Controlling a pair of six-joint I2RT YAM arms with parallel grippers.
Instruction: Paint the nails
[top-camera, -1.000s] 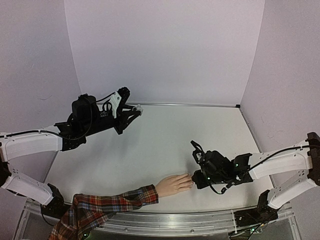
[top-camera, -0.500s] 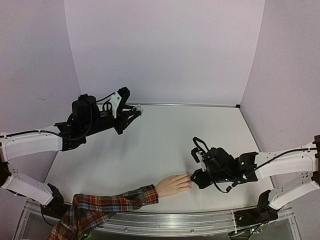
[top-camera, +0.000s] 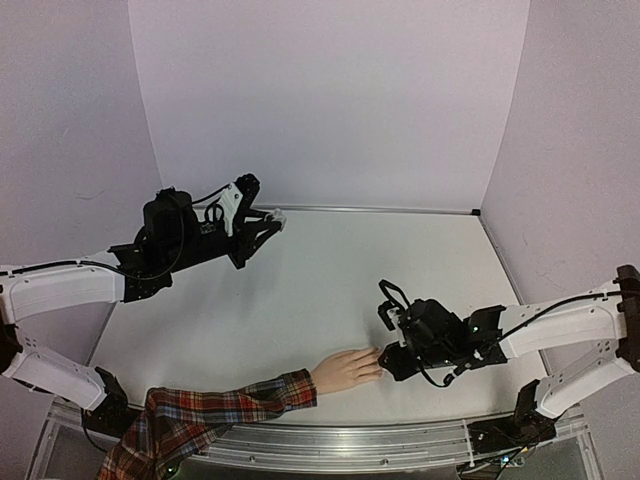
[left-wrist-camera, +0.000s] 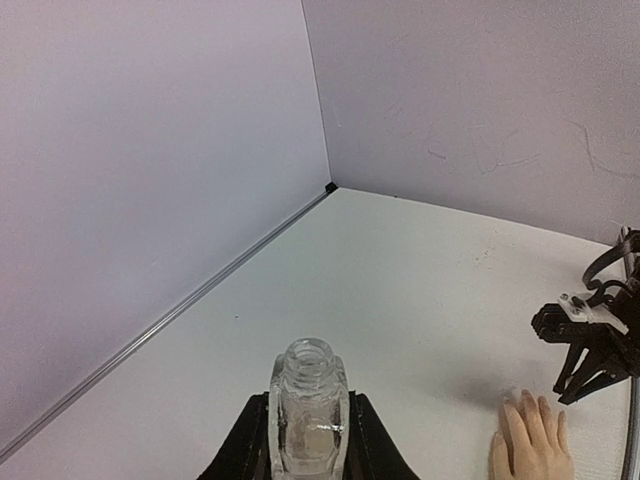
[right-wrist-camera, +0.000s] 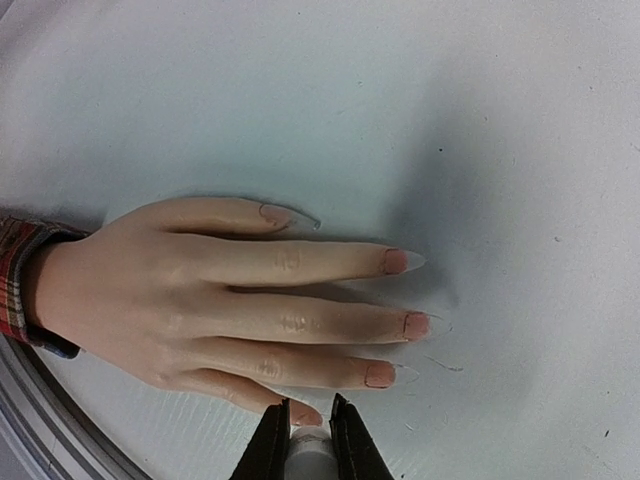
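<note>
The pale mannequin hand with a red plaid sleeve lies flat at the table's near edge. In the right wrist view its nails show pinkish at the fingertips. My right gripper is shut on a small white cap and sits right at the little finger's tip; any brush under the cap is hidden. My left gripper is at the far left, shut on a small clear bottle with its neck uncapped, held above the table.
Lilac walls close the table at the back and on both sides, with a metal strip along the back edge. The left wrist view shows the mannequin hand and my right gripper at lower right.
My right gripper has shifted slightly around the mannequin's fingertips, a little away and back toward them. The left arm and the bottle have not moved.
</note>
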